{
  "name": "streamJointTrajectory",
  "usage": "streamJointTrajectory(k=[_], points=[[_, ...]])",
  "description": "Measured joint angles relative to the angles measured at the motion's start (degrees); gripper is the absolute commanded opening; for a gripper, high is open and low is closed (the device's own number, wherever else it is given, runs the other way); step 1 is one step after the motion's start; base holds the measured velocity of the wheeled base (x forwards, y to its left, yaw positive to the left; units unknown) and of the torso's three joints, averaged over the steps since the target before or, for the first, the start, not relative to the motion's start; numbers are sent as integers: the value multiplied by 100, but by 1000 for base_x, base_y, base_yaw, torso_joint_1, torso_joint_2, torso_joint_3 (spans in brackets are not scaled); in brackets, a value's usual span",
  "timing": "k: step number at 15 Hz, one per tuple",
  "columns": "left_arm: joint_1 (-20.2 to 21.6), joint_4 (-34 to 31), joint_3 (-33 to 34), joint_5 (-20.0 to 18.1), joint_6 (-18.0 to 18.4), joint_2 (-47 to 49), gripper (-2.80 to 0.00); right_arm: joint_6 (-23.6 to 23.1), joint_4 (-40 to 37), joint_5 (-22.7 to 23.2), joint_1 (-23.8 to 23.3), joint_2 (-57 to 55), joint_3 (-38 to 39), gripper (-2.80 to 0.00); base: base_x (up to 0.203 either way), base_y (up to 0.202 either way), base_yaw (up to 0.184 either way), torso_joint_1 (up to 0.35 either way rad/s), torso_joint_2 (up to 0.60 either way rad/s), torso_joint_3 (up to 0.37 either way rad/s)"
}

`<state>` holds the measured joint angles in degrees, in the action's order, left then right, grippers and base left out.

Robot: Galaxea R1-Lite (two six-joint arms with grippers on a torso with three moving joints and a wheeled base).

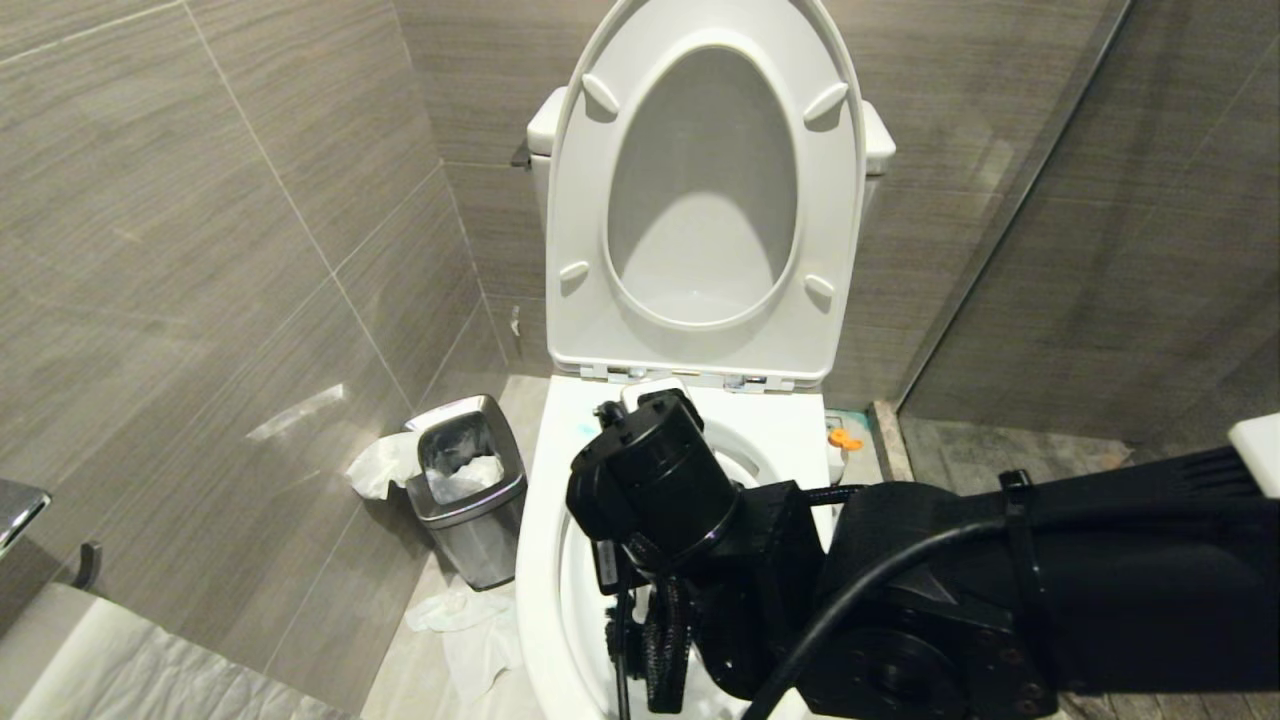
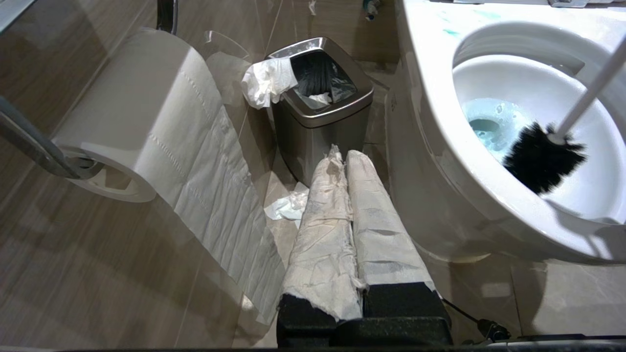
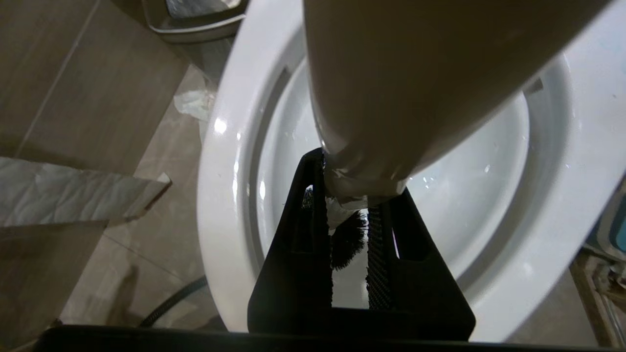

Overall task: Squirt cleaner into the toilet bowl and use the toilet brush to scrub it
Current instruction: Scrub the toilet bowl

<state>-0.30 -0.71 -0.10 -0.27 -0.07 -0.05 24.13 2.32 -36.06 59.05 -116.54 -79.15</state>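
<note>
1. Your right gripper (image 3: pixel 349 215) is clamped narrow on the toilet brush (image 2: pixel 562 132) handle – in the right wrist view the two black fingers (image 3: pixel 305 234) pinch the white handle, which fills the top of that view.
2. In the head view the right arm comes in from the right and sits right over the toilet bowl (image 1: pixel 545 560), blocking most of the bowl opening.
3. The black bristle head is down inside the bowl – the left wrist view shows it against the near inner wall, just above the water, with the white handle slanting up and out of view.
4. The cleaner (image 2: pixel 489 127) shows as pale turquoise water at the bottom of the bowl, plus a few blue-green smears on the flat rim near the hinges.
5. The seat and lid (image 1: pixel 700 200) are both flipped up against the tank.
6. Your left gripper (image 2: pixel 345 156) is parked low beside the bowl, its fingers wrapped in white paper and pressed together, holding nothing.
7. Just past those fingers stands a small steel bin (image 2: pixel 318 107) with tissue hanging over its edge, and more crumpled tissue lies on the floor (image 2: pixel 122 274) next to it.
8. A toilet paper roll (image 2: pixel 137 112) hangs on the wall holder, with a long strip trailing down.
</note>
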Motion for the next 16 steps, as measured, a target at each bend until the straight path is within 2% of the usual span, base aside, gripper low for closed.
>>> streamJointTrajectory(k=[4, 9, 12, 16], points=[[0, 0, 0, 0, -3, 0, -280, -421, 95, -247, -116, -630, -977, -280, 0, 0, 0, 0, 0, 0], [-2, 1, 0, 0, -3, 0, -280, -1333, 101, -291, -977, -1260, -2084, -280, 0, 0, 0, 0, 0, 0], [-2, 1, 0, -2, 2, 0, -280, -1521, 88, -292, -1493, -1386, -2183, -280, 0, 0, 0, 0, 0, 0], [1, 0, 0, 2, -1, 0, -280, -1413, 104, -220, -1658, -1016, -1387, -280, 0, 0, 0, 0, 0, 0]])
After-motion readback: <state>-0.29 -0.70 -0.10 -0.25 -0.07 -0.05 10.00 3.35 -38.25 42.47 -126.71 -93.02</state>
